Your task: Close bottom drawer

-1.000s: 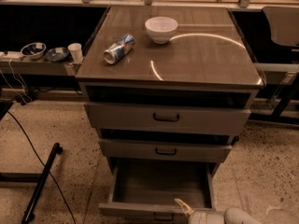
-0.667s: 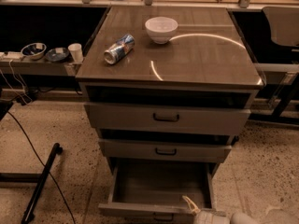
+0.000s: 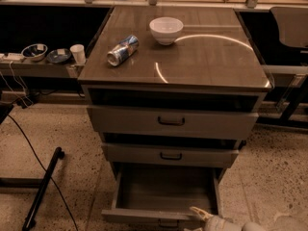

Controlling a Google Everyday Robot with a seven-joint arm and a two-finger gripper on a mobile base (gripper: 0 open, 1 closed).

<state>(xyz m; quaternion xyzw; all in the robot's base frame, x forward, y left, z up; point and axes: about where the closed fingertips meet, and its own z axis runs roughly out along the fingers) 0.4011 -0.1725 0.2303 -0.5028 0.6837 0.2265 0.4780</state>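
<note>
The bottom drawer (image 3: 163, 191) is the lowest and narrowest of three grey-beige drawers. It is pulled far out and its inside looks empty. Its low front panel (image 3: 144, 216) sits at the bottom edge of the camera view, and the small dark handle is just visible below it. My gripper (image 3: 196, 217) comes in from the bottom right and sits at the right part of the drawer's front panel, at its top edge. The pale arm (image 3: 255, 225) trails off to the right.
The mid drawer (image 3: 171, 155) and top drawer (image 3: 171, 121) stand slightly out. On the cabinet top (image 3: 216, 57) are a white bowl (image 3: 166, 30) and a can lying on its side (image 3: 122, 50). A shelf at the left (image 3: 43, 67) holds bowls and a cup. A black stand leg (image 3: 43, 186) and a cable lie on the floor at the left.
My gripper has shifted slightly to the right along the drawer's front edge. The drawer has not visibly moved.
</note>
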